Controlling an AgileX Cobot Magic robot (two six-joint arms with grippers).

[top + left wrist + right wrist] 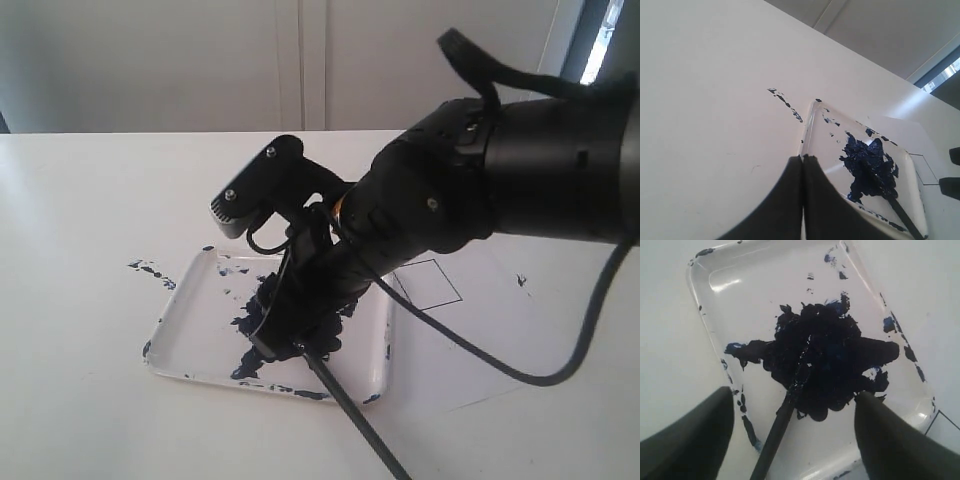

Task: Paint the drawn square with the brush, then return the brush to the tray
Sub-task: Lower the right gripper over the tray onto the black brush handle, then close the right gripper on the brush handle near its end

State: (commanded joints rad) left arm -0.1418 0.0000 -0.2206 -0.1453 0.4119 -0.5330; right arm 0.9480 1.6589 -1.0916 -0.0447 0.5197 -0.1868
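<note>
Broadly, the exterior view gives the widest account. The right gripper hangs low over the tray, and its bulk covers much of the paint blotch, so how its jaws stand cannot be read from here. The brush handle runs out from under the fingertips, across the tray's rim and over the table. Beyond the gripper, on the paper sheet, the drawn square shows whole with a white inside, which neither wrist view gives.

Only the left wrist view shows the left gripper. Its jaws are pressed together with nothing between them, near the tray's rim. Past those jaws the blotch lies bare with the brush bristles sunk in it. The two tips of the right gripper stand apart at the far side, beside an edge of the square.

The right wrist view settles the matter: the right gripper's jaws stand wide apart and grip nothing. The brush lies between them and touches neither finger, its tip in the blotch on the tray. One corner of the square shows just outside one finger.
</note>
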